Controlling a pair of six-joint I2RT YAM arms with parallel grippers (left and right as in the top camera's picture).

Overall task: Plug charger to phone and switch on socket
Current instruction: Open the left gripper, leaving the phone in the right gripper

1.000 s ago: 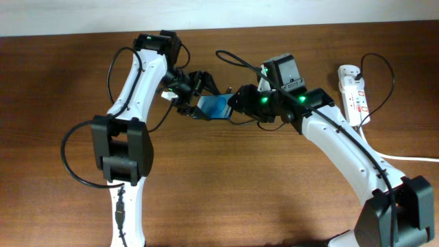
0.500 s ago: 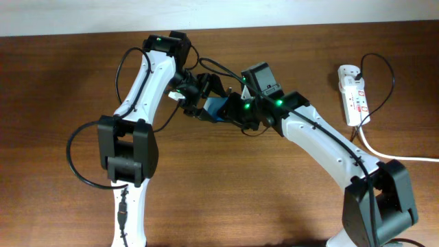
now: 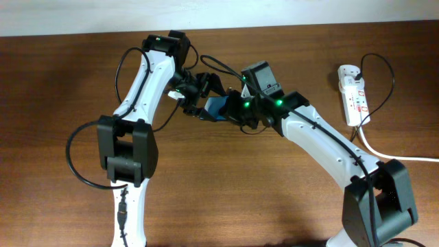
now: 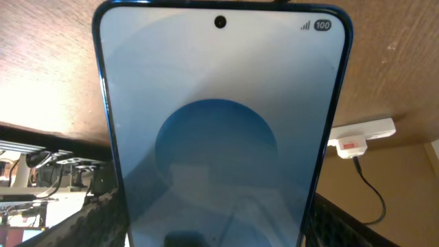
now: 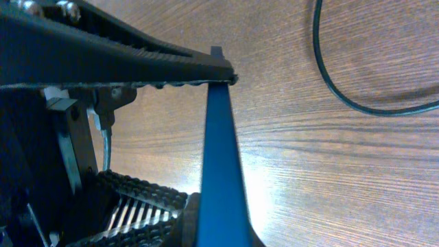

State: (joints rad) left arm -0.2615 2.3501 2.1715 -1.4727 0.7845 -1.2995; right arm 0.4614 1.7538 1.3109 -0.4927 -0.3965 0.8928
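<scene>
Edge-on phone (image 5: 221, 165) between fingers (image 5: 137, 58) of right tool (image 5: 206, 137)

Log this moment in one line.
left gripper: shut on phone | right gripper: closing on phone edge | charger: cable on table, plug unseen | socket: untouched

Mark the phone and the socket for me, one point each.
phone (image 4: 219, 123): left wrist view, centre of its lit screen.
socket (image 3: 354, 97): overhead view, middle of its white body.
</scene>
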